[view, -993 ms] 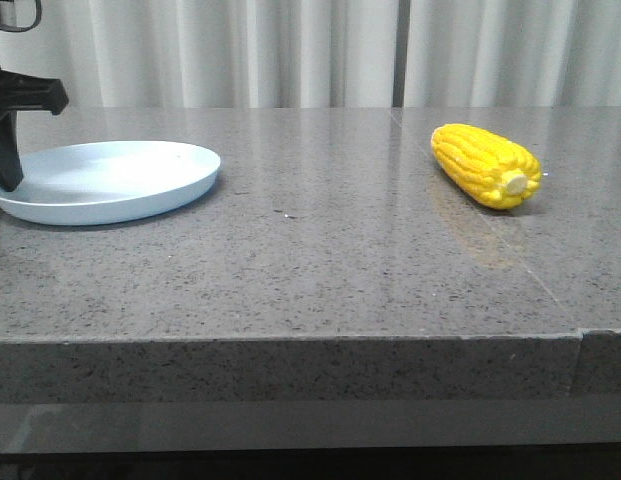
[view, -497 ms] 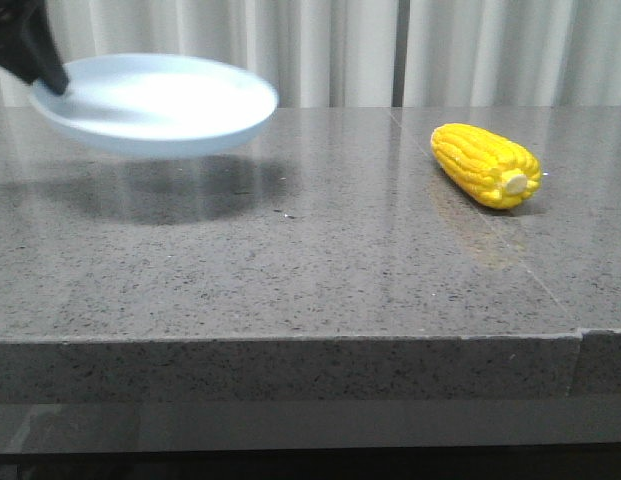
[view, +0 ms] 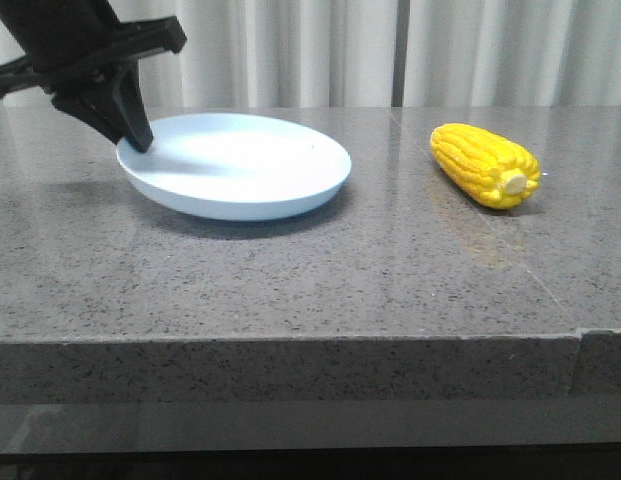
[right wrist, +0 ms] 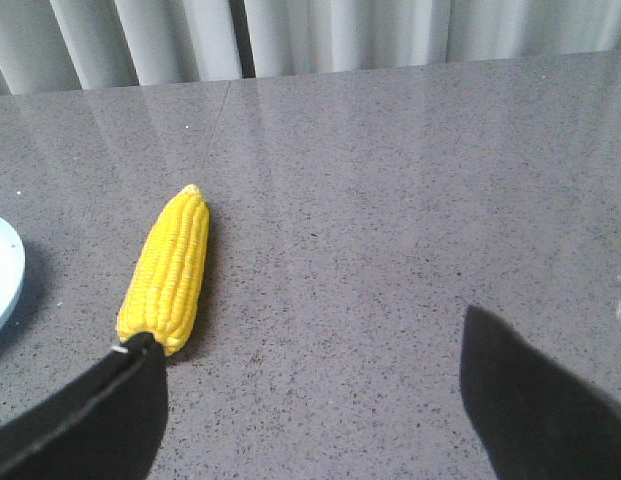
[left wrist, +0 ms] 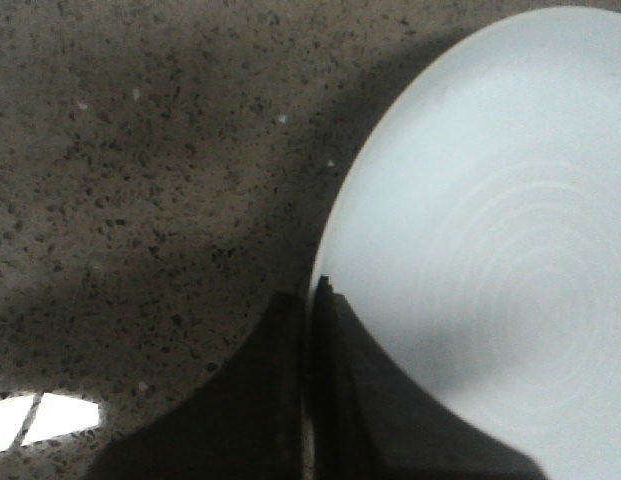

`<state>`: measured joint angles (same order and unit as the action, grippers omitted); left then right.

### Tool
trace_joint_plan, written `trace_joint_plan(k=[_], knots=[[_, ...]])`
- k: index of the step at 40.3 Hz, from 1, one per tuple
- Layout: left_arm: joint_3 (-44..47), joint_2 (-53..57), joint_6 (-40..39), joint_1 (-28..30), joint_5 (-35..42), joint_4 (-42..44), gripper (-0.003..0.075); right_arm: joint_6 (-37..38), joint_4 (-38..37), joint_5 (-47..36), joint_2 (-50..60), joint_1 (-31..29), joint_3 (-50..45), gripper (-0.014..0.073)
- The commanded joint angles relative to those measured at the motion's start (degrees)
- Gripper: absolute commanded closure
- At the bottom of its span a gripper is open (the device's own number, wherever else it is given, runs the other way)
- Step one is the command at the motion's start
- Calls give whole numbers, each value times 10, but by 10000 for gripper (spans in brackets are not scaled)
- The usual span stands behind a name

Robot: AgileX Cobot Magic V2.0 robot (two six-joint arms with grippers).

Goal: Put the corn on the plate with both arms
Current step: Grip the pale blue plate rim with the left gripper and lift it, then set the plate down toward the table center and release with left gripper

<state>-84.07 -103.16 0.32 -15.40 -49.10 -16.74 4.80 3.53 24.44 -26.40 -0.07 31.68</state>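
The pale blue-white plate (view: pixel 240 165) sits left of the table's middle in the front view. My left gripper (view: pixel 138 140) is shut on its left rim. In the left wrist view the plate (left wrist: pixel 490 220) fills the right side and the gripper (left wrist: pixel 312 300) pinches its rim, one finger inside and one outside. The yellow corn (view: pixel 487 164) lies on the table at the right, its pale stem end toward the front. In the right wrist view the corn (right wrist: pixel 172 268) lies by one finger of my open, empty right gripper (right wrist: pixel 310 345). The right gripper is out of the front view.
The grey speckled stone table (view: pixel 310 270) has its front edge near the camera. White curtains (view: pixel 390 50) hang behind it. The plate's edge (right wrist: pixel 2 275) shows at the side of the right wrist view, apart from the corn.
My left gripper has lifted the plate from the far left, carried it right toward the middle and brought it low over the table. The corn has not moved.
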Motion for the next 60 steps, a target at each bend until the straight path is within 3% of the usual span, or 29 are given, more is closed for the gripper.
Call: trace_joint_plan(k=[1,6,11,14,18,23,33,42,60], knots=[[-19,24,8,-4,22,-18,711,-5,2,-49,-6,-3,20,-30],[-19,25,9,-4,27,-18,545,-5,2,-49,-6,-3,20,-30],[-19,31,9,-4,27,-11,323,-5,2,-49,-6,-3,20,-30],[-19,41,9,-4,28,4,277,-5,2,-49,-6,-3,20,-30],[-19,70,9,-4,30,36,295,-5,2,-49,-6,-3,20,-30],[-16,121,5,-2,28,80,397,-5,2,-49,-6,-3,20,-30],[55,240,4,51,34,105,743,-5,2,-49,-6,-3,20,-30],[166,373,9,116,73,117,741,-5,2,-49,-6,-3,20,-30],[415,717,9,121,242,180,741,-5,2,-49,-6,-3,20,-30]])
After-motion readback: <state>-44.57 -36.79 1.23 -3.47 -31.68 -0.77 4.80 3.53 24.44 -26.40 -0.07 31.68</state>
